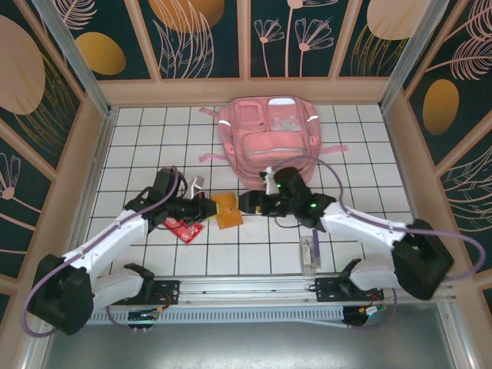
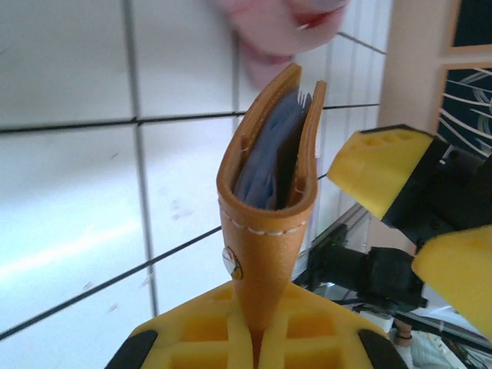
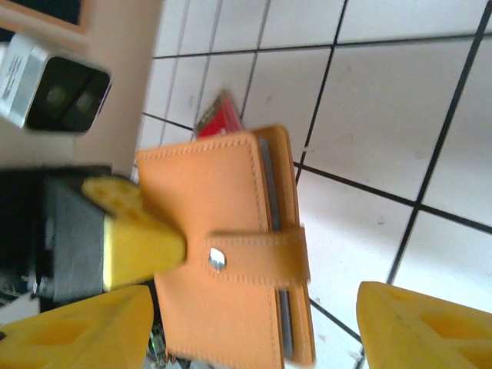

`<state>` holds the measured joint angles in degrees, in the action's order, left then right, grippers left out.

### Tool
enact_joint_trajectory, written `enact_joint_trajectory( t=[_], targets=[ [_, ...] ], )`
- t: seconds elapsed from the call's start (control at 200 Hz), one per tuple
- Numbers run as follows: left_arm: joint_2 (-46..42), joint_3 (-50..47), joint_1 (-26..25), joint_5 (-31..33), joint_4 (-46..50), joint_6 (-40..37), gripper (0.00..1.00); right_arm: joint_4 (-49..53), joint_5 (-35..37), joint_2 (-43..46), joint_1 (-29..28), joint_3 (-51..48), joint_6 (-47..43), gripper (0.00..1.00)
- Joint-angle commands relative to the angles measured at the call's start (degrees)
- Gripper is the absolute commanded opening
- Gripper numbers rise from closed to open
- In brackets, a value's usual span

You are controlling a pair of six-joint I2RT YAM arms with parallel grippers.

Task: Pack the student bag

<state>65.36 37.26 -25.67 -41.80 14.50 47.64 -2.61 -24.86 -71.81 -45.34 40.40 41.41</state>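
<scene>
My left claw (image 1: 209,209) was clamped on the orange wallet (image 1: 227,210) at centre frame. My right claw (image 1: 246,204) gaped wide just beside it. The bag (image 1: 269,142) lay on the bench (image 1: 254,257), upper centre.

Mid-table, you see the left gripper (image 1: 209,209) and right gripper (image 1: 246,204) meet at an orange wallet (image 1: 227,210) — this lane is blocked. The student bag (image 1: 269,142) occupies the far centre; bare tiles (image 1: 138,146) flank it on both sides. In the near rows, a red packet (image 1: 183,229) and a slim clear case (image 1: 309,254) obstruct — the tiles between them lie open.
</scene>
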Motion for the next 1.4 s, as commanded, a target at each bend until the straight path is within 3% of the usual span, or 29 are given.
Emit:
enact_joint_trajectory(
  t=[0.0,0.12,0.23,0.435,0.545,0.641,0.686,0.711,0.751,0.846,0.911,1.006,1.116,1.216,1.396],
  targets=[
    [3.2,4.7,-0.8,-6.1,-0.3,-4.8,0.02,8.8,-7.6,4.0,3.0,-1.5,-8.7,0.72],
    [5.5,7.4,-2.2,-10.5,-0.6,-6.8,0.02,8.3,-15.2,5.4,5.5,-0.6,-10.9,0.72],
    [6.1,7.4,-3.2,-13.0,-2.9,-5.9,0.02,7.2,-17.8,5.8,7.6,-0.7,-11.3,0.73],
    [5.6,6.5,-4.4,-16.3,-8.6,-3.3,0.03,-2.2,-25.9,3.5,8.7,-2.8,-7.5,0.70],
    [6.4,6.1,-4.6,-16.7,-11.3,-1.9,0.03,-10.8,-30.3,2.6,7.7,-3.7,-3.2,0.57],
    [7.6,6.9,-4.8,-16.7,-13.2,-2.1,0.10,-13.7,-30.6,2.9,7.9,-3.8,-0.7,0.27],
    [8.3,8.1,-4.8,-15.7,-13.2,-3.4,0.23,-13.5,-29.8,3.5,8.8,-3.7,0.1,0.14],
    [8.7,9.1,-4.7,-14.3,-12.4,-5.2,0.33,-12.8,-29.6,3.9,9.6,-3.4,0.4,0.06],
    [9.4,11.6,-4.8,-11.4,-11.3,-8.4,0.45,-11.1,-28.5,5.1,11.3,-3.0,0.9,0.02],
    [10.5,16.8,-4.8,-1.5,-10.4,-19.4,0.51,1.0,-21.4,8.0,18.3,-0.5,-0.2,0.00],
    [12.1,21.2,-4.9,7.1,-9.5,-28.5,0.67,12.0,-14.4,9.2,25.3,2.7,-2.5,0.00],
    [17.6,28.4,-5.4,13.1,-7.9,-42.2,0.67,20.3,-8.0,10.4,36.9,5.7,-3.6,0.00],
    [25.7,36.3,-7.8,19.1,-5.0,-58.1,0.67,23.4,-5.8,11.4,47.9,8.3,-2.6,0.00],
    [32.4,41.2,-9.7,25.5,-5.6,-67.7,0.68,26.7,-2.1,11.5,53.5,10.4,-4.5,0.00],
    [46.7,50.0,-11.8,31.2,-4.0,-78.6,0.72,30.4,-3.2,10.0,58.4,11.6,-10.4,0.00]
  ],
)
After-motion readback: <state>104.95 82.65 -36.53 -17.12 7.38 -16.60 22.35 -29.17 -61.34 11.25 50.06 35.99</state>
